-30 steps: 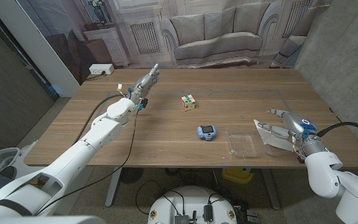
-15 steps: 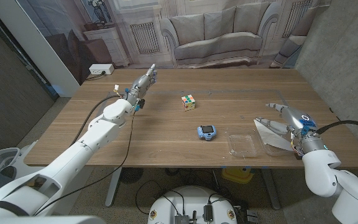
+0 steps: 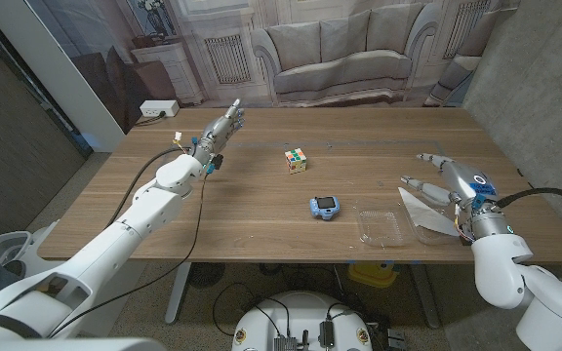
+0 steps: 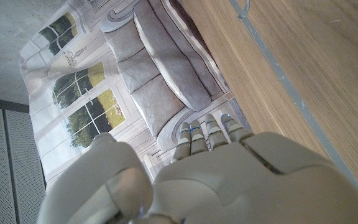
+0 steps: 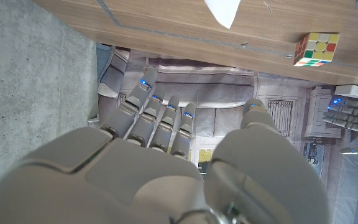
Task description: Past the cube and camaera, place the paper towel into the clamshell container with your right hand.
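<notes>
Your right hand, released, hovers over one paper towel; at its 9 o'clock lie one clamshell container, one camera, one cube. Your left hand is released too.

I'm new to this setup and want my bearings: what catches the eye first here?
Probably the colourful cube, alone mid-table, with the small blue camera nearer the front edge. To their right, the right hand hovers open over the white paper towel, beside the clear clamshell container. The left hand is raised, empty, over the table's far left.
</notes>
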